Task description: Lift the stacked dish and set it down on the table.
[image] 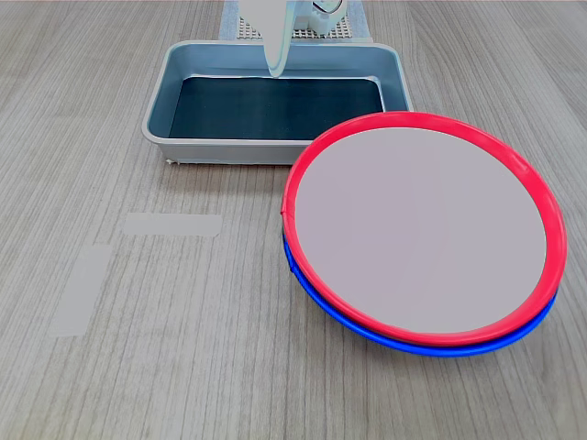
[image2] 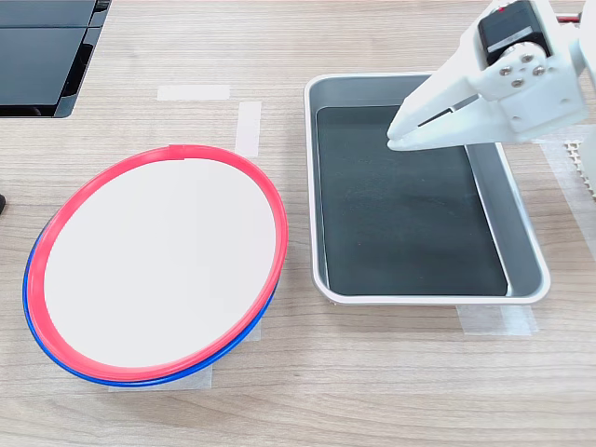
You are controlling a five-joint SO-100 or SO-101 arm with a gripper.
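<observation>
second exterior view, red-rimmed dish unmarked, tool unlabelled

The red-rimmed stacked dish lies flat atop a blue-rimmed plate on the table.

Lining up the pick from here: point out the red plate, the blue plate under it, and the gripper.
red plate (image2: 158, 265), second exterior view, on its pale flat centre.
blue plate (image: 385, 336), first exterior view, on the rim showing below the red one.
gripper (image2: 396, 138), second exterior view, at its tips, above the tray.
</observation>
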